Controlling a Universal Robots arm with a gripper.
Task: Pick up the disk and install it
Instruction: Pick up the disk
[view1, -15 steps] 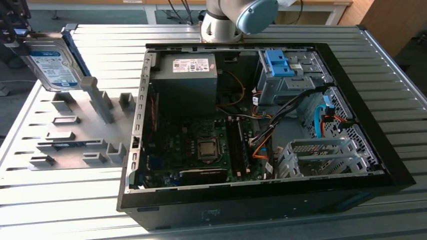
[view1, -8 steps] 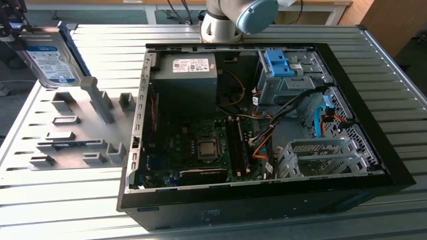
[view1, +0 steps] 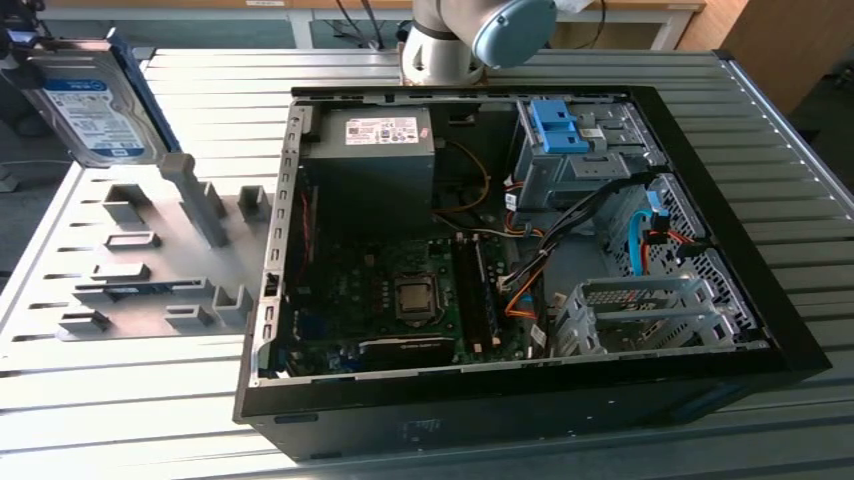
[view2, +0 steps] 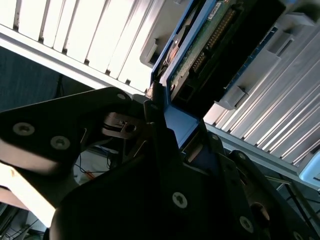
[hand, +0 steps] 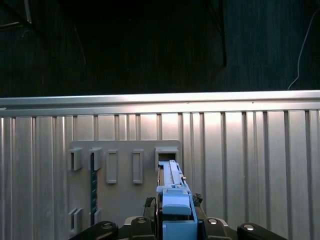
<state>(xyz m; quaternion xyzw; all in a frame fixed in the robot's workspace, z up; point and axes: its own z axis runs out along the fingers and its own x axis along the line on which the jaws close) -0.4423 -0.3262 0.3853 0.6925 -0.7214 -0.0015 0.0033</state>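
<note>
newbie: where's the disk (view1: 88, 100) right now?

me: up around 10 o'clock in the exterior view, standing on edge with the label facing out. it's hanging above the grey holder plate (view1: 174, 255), and the open pc case (view1: 534, 425) is well apart at 4 o'clock from it.

newbie: and your gripper (hand: 175, 220)?

me: in the first wrist view my fingers are clamped on the end of the disk's blue carrier frame. i reckon holding it by the end leaves the drive body free to slide into a bay.
</note>
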